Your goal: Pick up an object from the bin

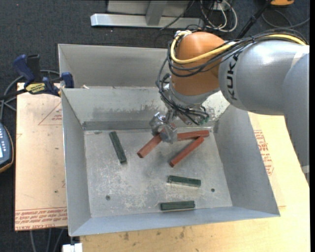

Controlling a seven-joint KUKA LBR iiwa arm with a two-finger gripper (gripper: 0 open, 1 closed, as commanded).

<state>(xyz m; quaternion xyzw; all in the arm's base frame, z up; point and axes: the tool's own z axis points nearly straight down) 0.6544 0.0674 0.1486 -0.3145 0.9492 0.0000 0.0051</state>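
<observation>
Stick (149, 146), slim, red-brown, beneath gripper (165, 132)

Floor (29, 24) all round was dark and speckled, looked like carpet. Up top a pale grey metal bar (123, 19) lay flat on it, with a wider stem running off the upper edge. Just beside that sat a tangle of black and white cables (220, 15). A dark handset with small buttons (3, 142) poked in at the left edge. Lighting was soft and even.
</observation>
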